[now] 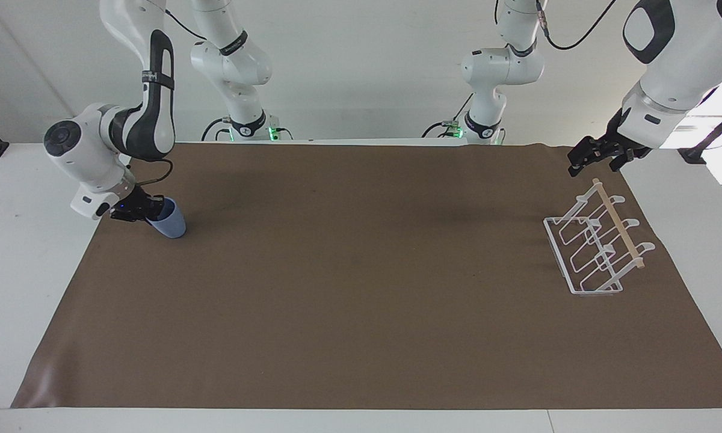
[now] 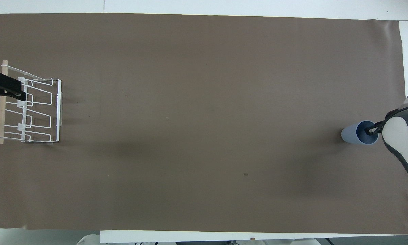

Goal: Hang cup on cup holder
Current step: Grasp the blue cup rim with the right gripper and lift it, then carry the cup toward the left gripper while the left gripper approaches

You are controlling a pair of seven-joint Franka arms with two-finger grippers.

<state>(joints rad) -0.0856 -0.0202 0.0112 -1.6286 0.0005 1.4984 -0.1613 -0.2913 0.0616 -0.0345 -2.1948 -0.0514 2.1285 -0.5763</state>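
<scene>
Currently the right gripper (image 1: 151, 210) has its fingers clamped on the rim of the cup (image 1: 169, 220), one finger inside the mouth and one outside the wall, as the overhead view shows. The cup, a light-blue matte tumbler tapering to its base, sits on the brown mat (image 1: 361, 288) at the right arm's end of the bench, standing upright

Step in hand, by judgement: grasp just made, lift not yet begun. Next move calls for raising the cup, carrying it the length of the mat, and inverting it so its mouth slips over a slanted prong

Left gripper (image 1: 592, 157) waits with fingers apart, over the end of the cup holder (image 1: 595, 246) nearer the robots. Holder: thin white wire, rectangular base, slanted loop prongs, pale wooden rod (image 1: 618, 223) along its top
</scene>
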